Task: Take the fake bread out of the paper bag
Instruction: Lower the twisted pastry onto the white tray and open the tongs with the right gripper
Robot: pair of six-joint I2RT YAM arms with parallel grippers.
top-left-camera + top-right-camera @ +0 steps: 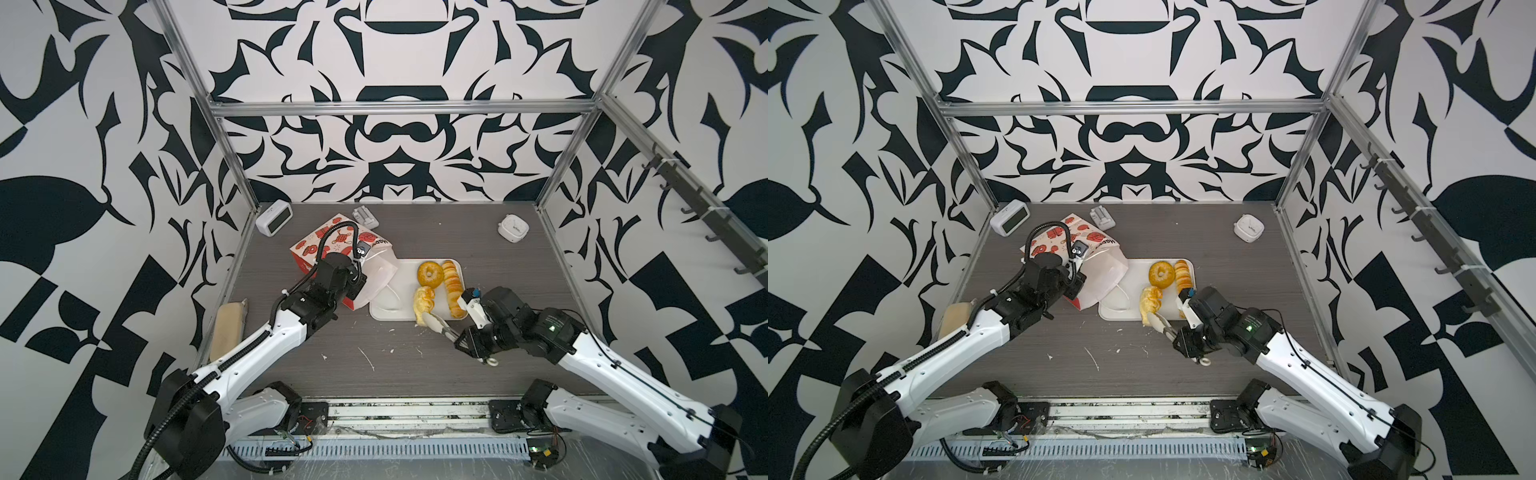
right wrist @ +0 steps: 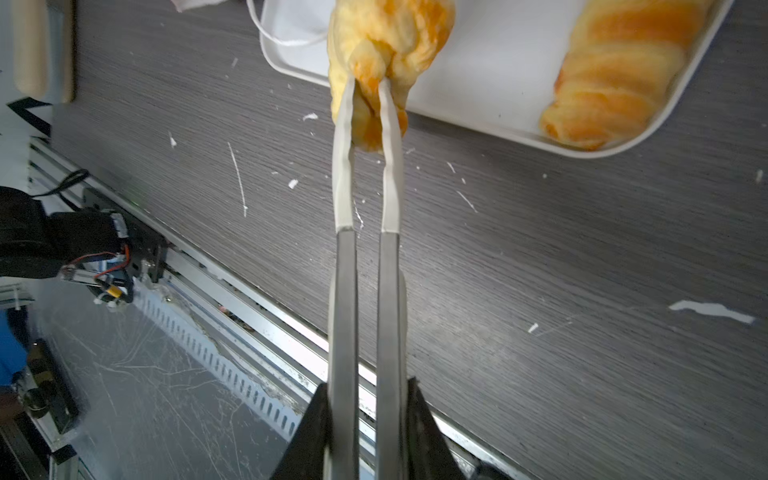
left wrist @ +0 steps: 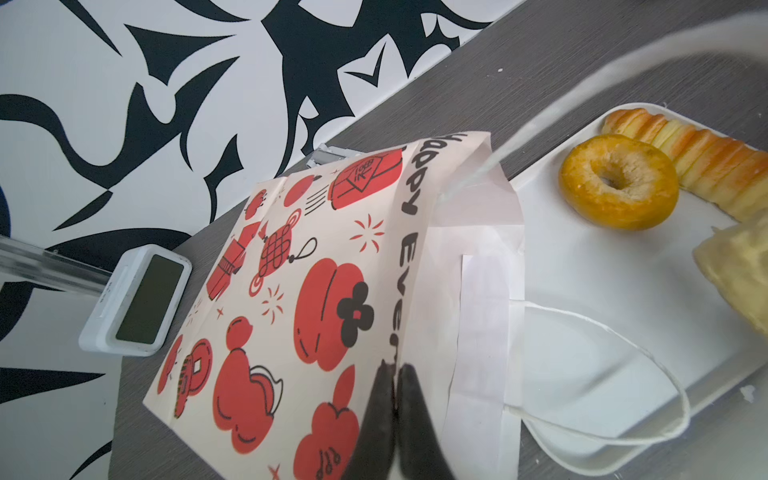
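- At the far left a pale beige block [image 1: 226, 328] lies along the edge of the table [image 1: 374, 374]. Behind it, in the back corner, stands a small white clock [image 1: 274, 217].
- The left gripper [image 3: 394, 374] is clenched. Its two black fingers [image 3: 380, 415] are pressed together at the upper face of the paper bag [image 1: 328, 245], near the mouth, and they seem to pinch the paper there.
- The paper bag lies on its side, with the printed face up and the open mouth turned to the tray [image 1: 409, 266]. The mouth overlaps the left end of the tray, and one cord handle [image 3: 623, 374] rests on the tray floor. I cannot see into the bag.
- On the tray the ring-shaped bagel [image 1: 430, 274] lies flat at the far side. Just beside it, on its right, is the long twisted stick [image 1: 452, 286], along the right rim.
- The croissant [image 1: 424, 305] is at the near rim of the tray, and one end of it sticks out over the table. The white tips of metal tongs [image 2: 365, 249] squeeze this end.
- The right gripper [image 2: 365, 399] is closed around the two arms of the tongs and holds them firmly.
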